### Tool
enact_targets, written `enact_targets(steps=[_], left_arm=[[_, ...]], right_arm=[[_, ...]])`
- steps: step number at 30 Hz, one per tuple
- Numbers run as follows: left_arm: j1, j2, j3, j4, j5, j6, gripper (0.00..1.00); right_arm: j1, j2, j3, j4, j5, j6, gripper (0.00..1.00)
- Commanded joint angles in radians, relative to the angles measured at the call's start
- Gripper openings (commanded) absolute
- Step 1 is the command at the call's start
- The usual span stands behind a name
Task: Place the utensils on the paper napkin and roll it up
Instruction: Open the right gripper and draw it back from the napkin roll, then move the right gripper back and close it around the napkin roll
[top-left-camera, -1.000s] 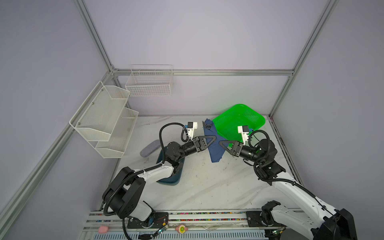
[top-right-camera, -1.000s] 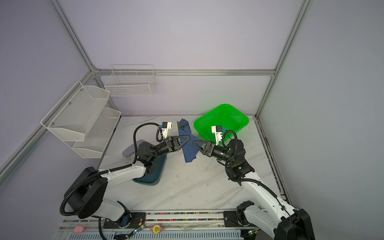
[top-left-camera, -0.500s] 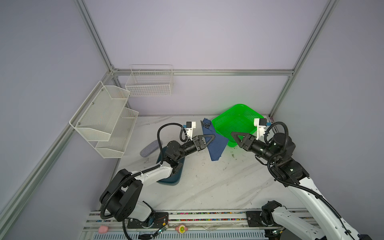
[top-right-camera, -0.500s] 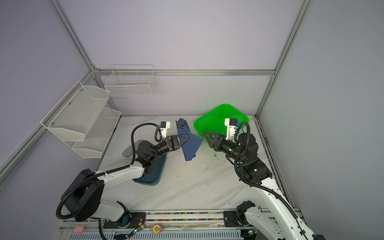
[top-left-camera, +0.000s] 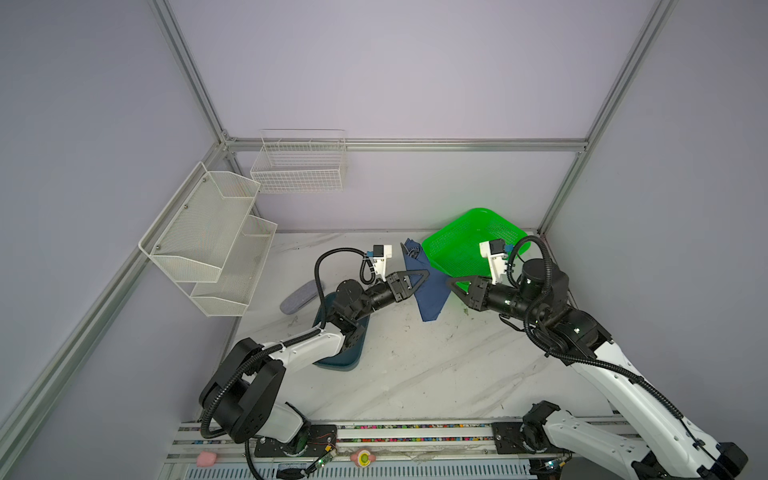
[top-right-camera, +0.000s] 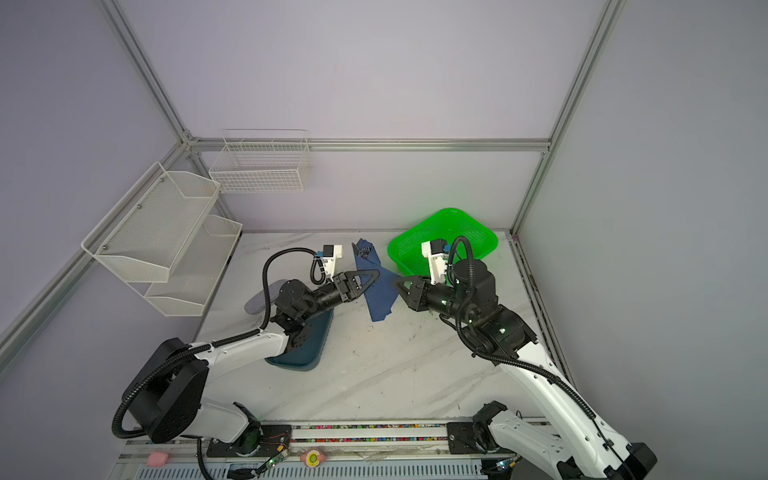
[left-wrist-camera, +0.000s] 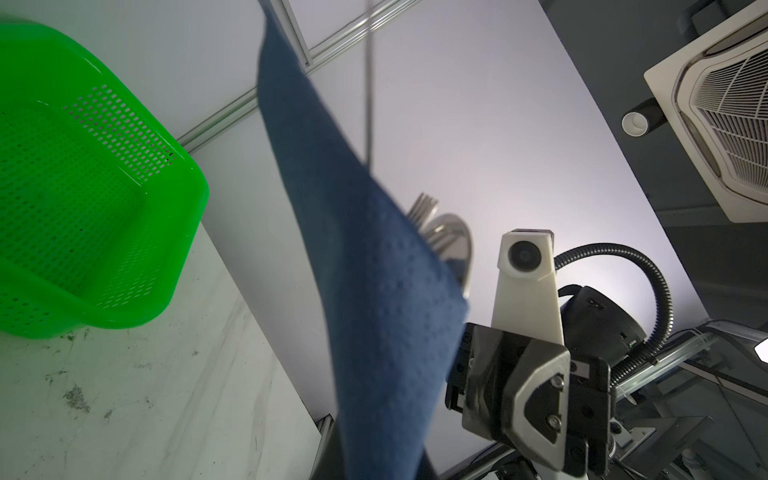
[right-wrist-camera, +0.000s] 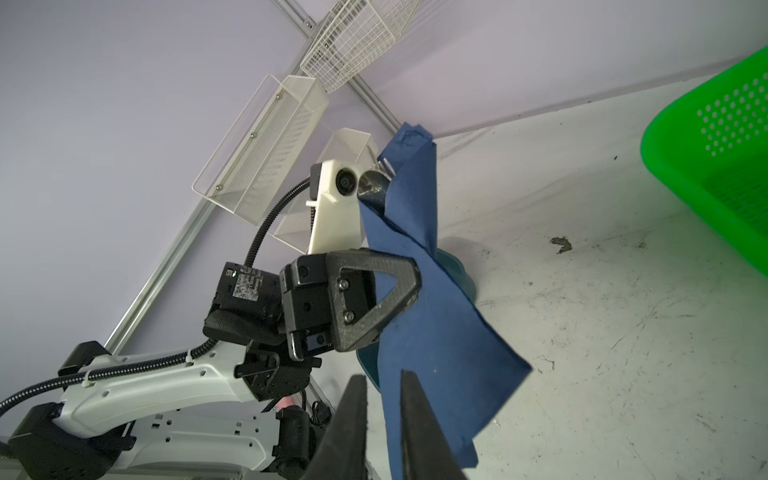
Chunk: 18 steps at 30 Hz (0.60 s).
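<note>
Hanging over the bench (top-left-camera: 415, 374) nr its back edge, left hand (top-left-camera: 423, 277) is clamped on the paper napkin (top-left-camera: 432, 296), w/ utensils (left-wrist-camera: 440, 237) poking from its top; green basket (top-left-camera: 457, 245) just beside; right hand (top-left-camera: 452, 283) at napkin's edge, fingers (right-wrist-camera: 417, 415) nearly together, grip unclear.

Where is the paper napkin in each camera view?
Top view: paper napkin centre, left of green basket.
Top view: same spot, basket.
Left wrist: wide band mid-picture, beside the basket.
Right wrist: mid-picture, clamped in left tool.
Shared landmark: the green basket.
</note>
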Motion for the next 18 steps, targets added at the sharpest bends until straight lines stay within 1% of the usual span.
enact_targets(steps=[1,6,10,18], left_arm=[[0.007,-0.038,0.024,0.048,-0.011,0.028,0.03],[0.006,-0.039,0.028,0.049,-0.004,0.023,0.03],[0.006,-0.038,0.031,0.051,0.0,0.017,0.03],[0.006,-0.039,0.034,0.071,0.006,-0.001,0.03]], right_arm=[[0.039,0.026,0.021,-0.018,0.073,-0.028,0.2],[0.041,0.068,0.015,-0.02,0.09,-0.027,0.22],[0.041,0.073,-0.013,0.005,0.098,-0.013,0.27],[0.041,0.086,-0.041,0.02,0.106,0.011,0.29]])
